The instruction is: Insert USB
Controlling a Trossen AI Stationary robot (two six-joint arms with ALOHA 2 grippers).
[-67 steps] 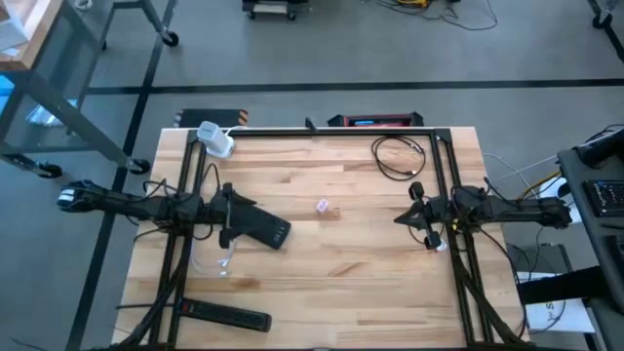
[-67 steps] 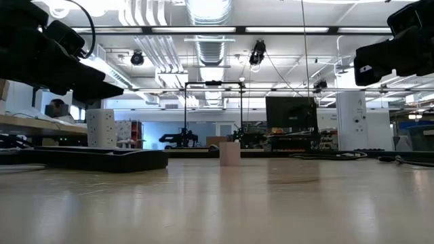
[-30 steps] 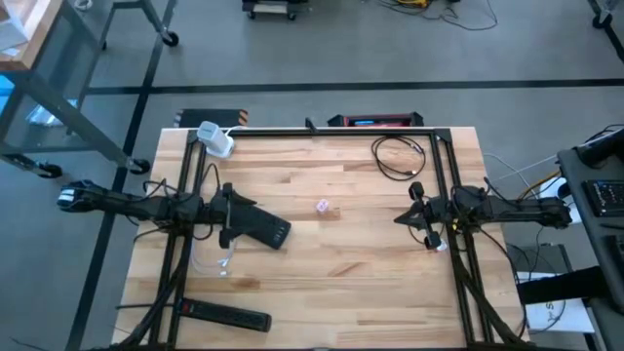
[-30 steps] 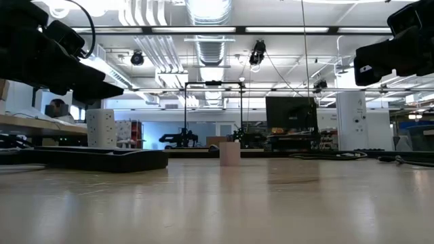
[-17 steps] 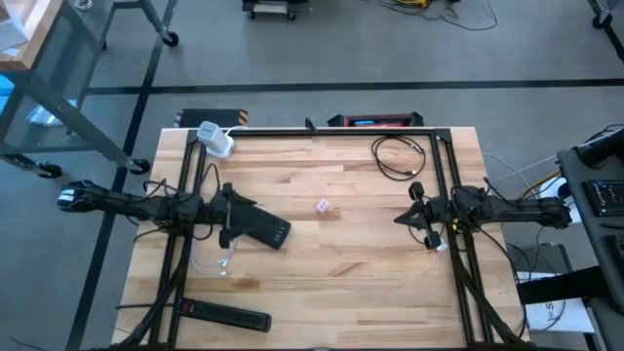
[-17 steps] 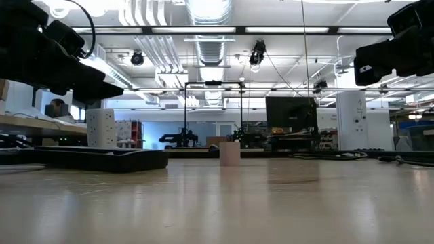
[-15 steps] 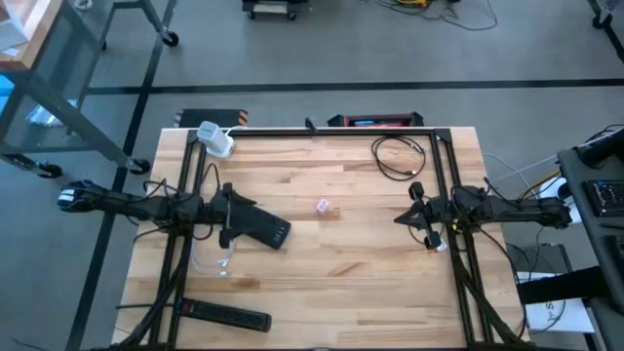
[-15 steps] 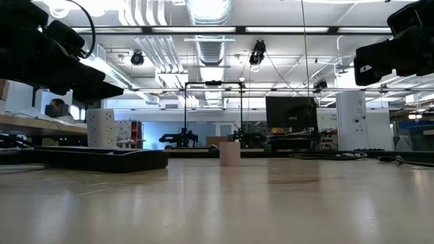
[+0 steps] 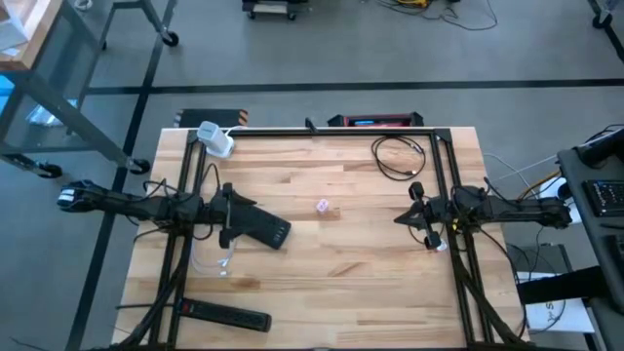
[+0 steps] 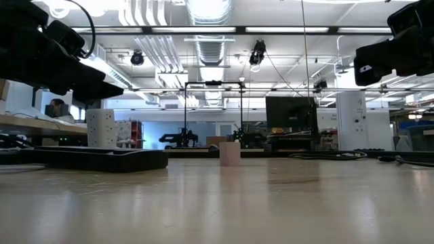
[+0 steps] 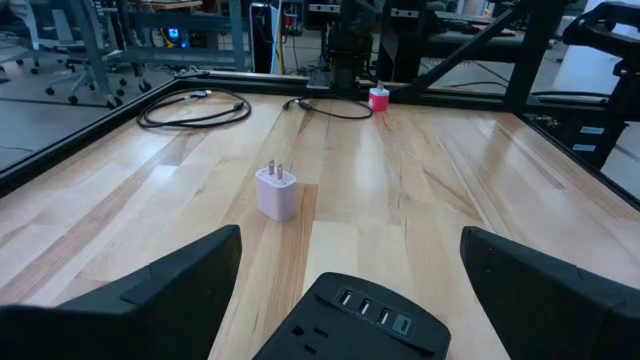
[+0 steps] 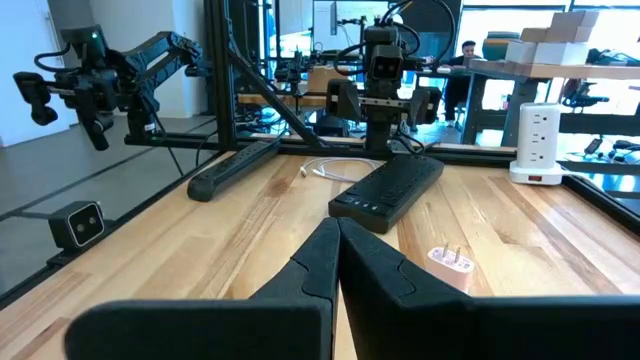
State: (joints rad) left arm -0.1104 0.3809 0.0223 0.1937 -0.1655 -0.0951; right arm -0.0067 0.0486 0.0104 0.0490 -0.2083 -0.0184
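Planks of pale wood form your table [image 9: 361, 263]. Your small white charger [image 9: 323, 206] sits mid-table, beside the flat black power strip [image 9: 261, 228]. Left gripper [image 9: 230, 219] is spread wide; right gripper [image 9: 402, 218] is pinched closed, empty.

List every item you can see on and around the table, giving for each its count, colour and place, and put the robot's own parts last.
Wall charger: one, pale pink-white, prongs up, near the table's middle.
Power strip with USB ports: one, black, just in front of the left gripper.
Second power strip: one, black, near edge on the left arm's side.
Coiled cable: one, black, far corner on the right arm's side.
White cable: one, lying beside the USB strip.
White tower outlet: one, far corner on the left arm's side.
Table: one, light wood with a black frame.
Left gripper: open, at the USB strip.
Right gripper: shut, holding nothing, at the table's right side.
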